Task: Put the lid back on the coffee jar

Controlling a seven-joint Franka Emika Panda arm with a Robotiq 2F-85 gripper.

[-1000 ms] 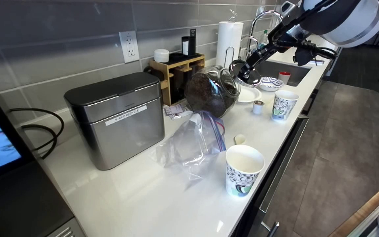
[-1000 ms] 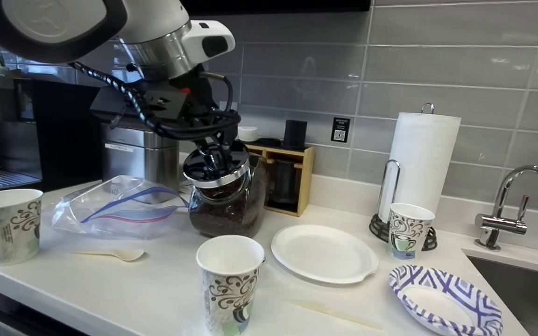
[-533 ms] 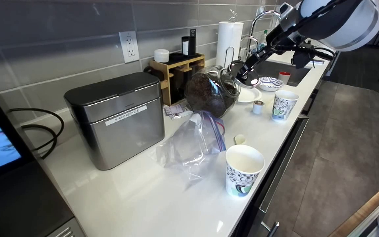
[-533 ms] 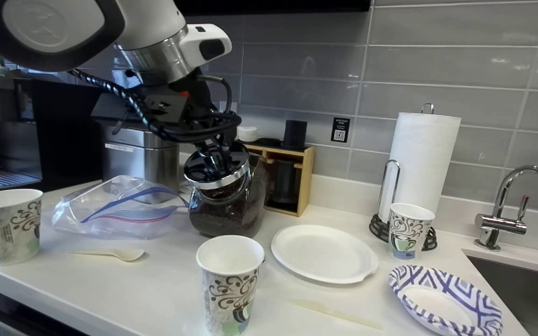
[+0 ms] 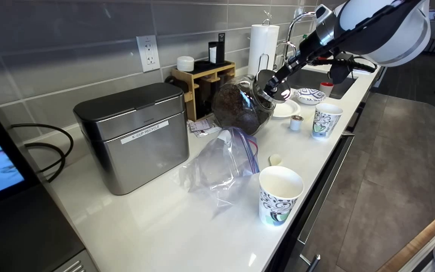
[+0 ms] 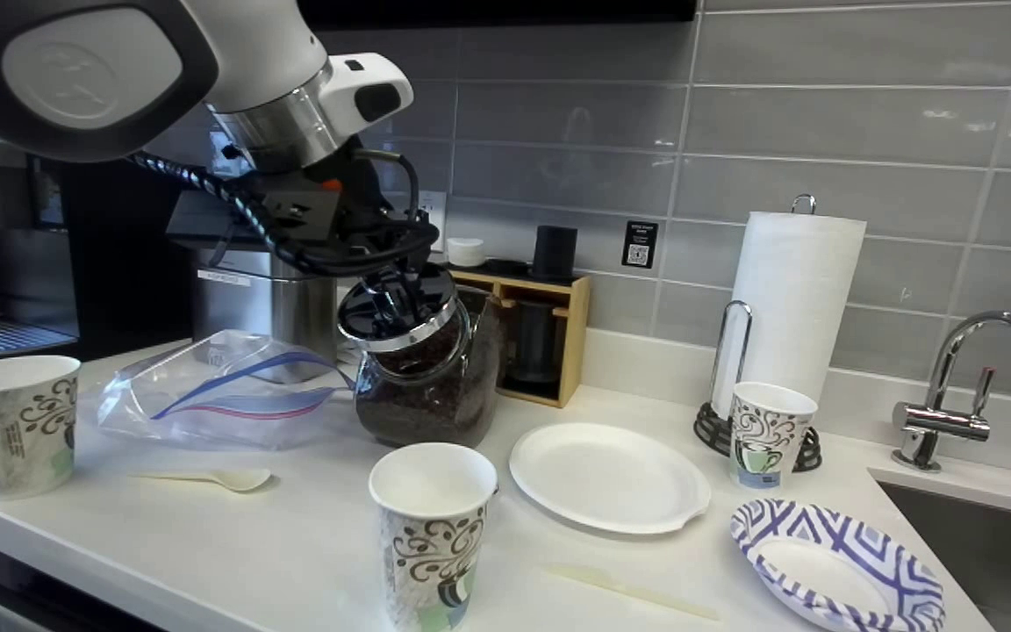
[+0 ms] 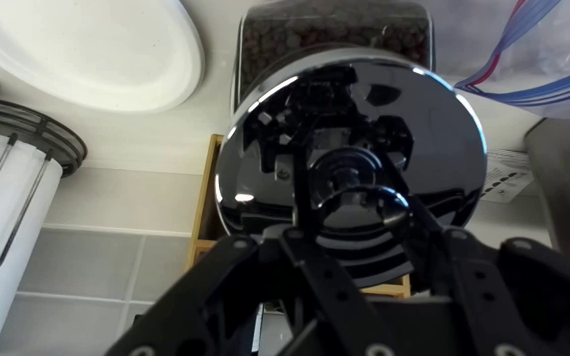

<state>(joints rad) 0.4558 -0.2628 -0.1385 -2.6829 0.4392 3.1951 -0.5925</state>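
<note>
The coffee jar is a large glass jar of dark beans with its mouth angled to the side. It stands on the counter in both exterior views, and its top edge shows in the wrist view. My gripper is shut on the knob of the shiny round lid. The lid is tilted and held at the jar's mouth; dark beans show below its rim in an exterior view. I cannot tell whether the rims touch. In the wrist view the fingers flank the knob, and the lid covers most of the mouth.
A plastic bag and a steel bin are beside the jar. A wooden organizer is behind it. A white plate, paper cups, a paper towel roll and a patterned bowl stand around.
The arm has shifted left in both exterior views. The held lid has moved left across the jar's mouth. The jar has not moved, and the grip on the knob is unchanged.
</note>
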